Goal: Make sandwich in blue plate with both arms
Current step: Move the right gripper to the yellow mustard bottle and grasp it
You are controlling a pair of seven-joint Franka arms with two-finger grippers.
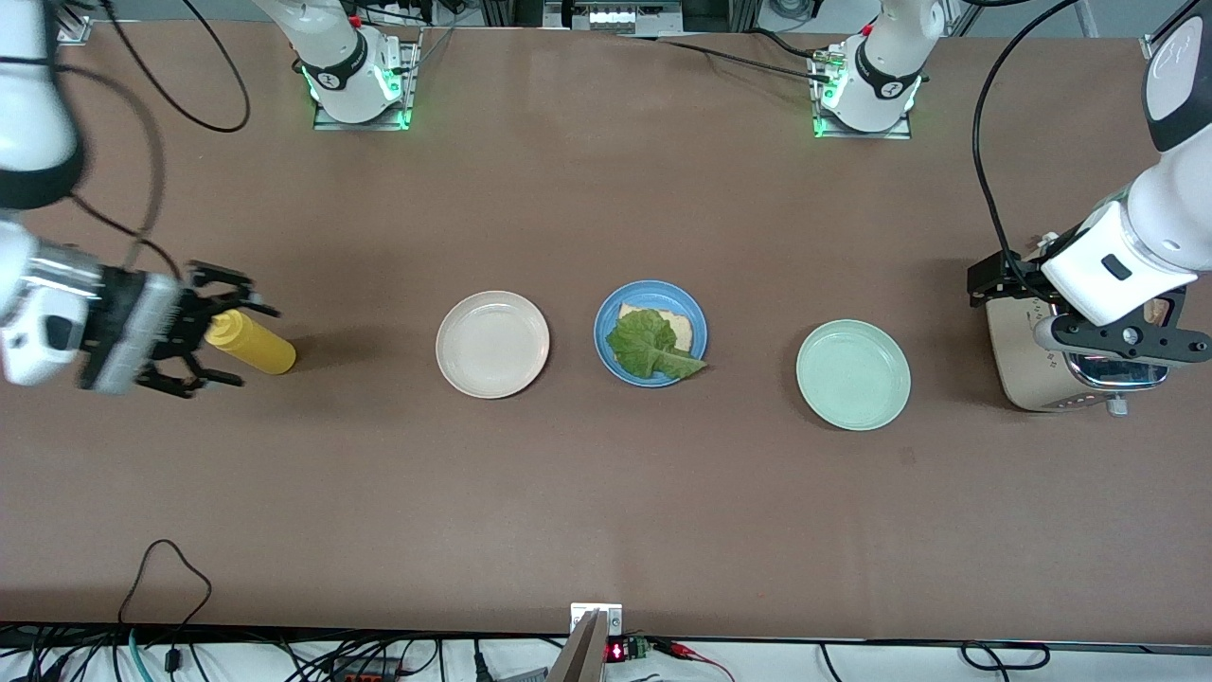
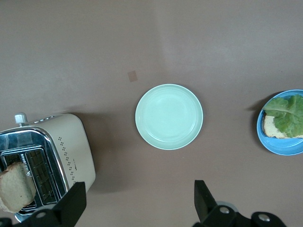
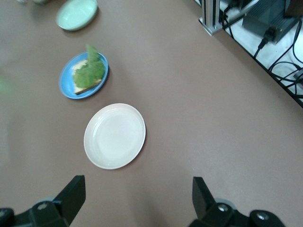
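Three plates sit in a row mid-table, roughly level with each other from the front camera. Mint-green plate (image 1: 853,374) toward the left arm's end sits slightly nearer the camera than the rest, bare. Cream-white plate (image 1: 492,343) toward the right arm's end, also bare. Blue plate (image 1: 650,332) between them, apart from both.

On the blue plate: one bread slice (image 1: 678,325) with a crinkled lettuce leaf (image 1: 648,345) lying on top, leaf tip hanging over the rim on the side nearer the camera. No top slice on it, so the sandwich is open-faced so far.

Yellow squeeze bottle (image 1: 251,342) stands upright at the right arm's end, about level with the plates. Right gripper (image 1: 216,327) is at the bottle's cap end, fingers spread wide on either side of it; can't tell if they touch it. Right wrist view shows both fingers (image 3: 71,196) well apart, nothing between them.

Beige toaster (image 1: 1027,360) with a chrome top stands at the left arm's end, past the mint-green plate. A second bread slice (image 2: 16,185) sticks up out of its slot. Left gripper (image 1: 989,276) hangs over the toaster, fingers wide per the left wrist view, nothing held; one finger (image 2: 71,203) sits above the toaster edge.

Arm bases are farthest back, each lit green at the foot.
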